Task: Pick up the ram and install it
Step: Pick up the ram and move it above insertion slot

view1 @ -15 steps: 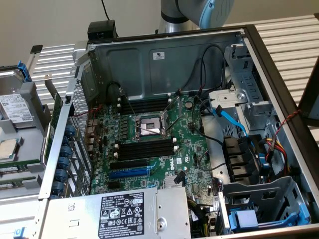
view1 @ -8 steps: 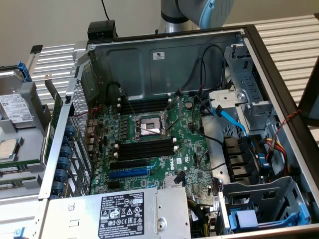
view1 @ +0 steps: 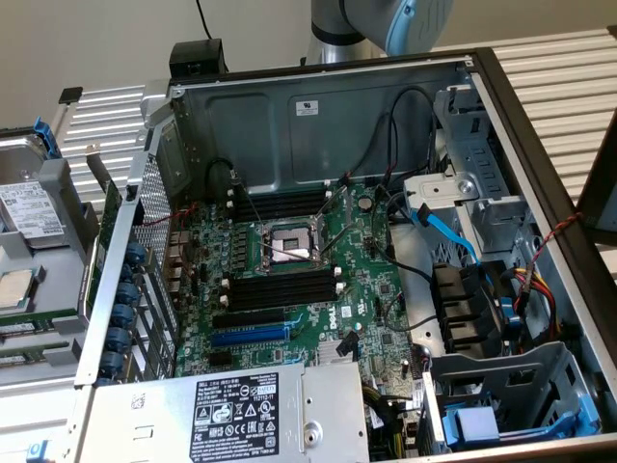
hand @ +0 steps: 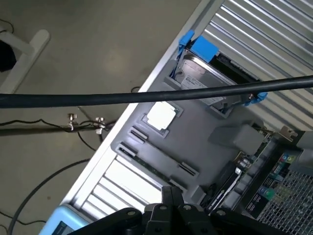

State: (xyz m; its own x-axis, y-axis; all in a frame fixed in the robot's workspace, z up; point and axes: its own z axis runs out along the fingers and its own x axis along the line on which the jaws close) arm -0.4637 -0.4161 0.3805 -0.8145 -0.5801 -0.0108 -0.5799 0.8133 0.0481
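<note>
Your claw is closed with nothing in it and hangs over the grey tray that sits outside the case, at the exterior view's left. The ram looks to lie in a long groove of that tray, just beside the CPU and near the hard drive. In the exterior view the ram is a thin green strip at the lower left of the frame, well apart from the memory slots. Expect it to be light, stiff and thin, but brittle if bent or twisted. Its faces are smooth, so an off-centre hold would likely let it pivot. Take it across the two flat faces near the middle of its length, squeezing gently. Leave the contact edge free and the ends clear.
</note>
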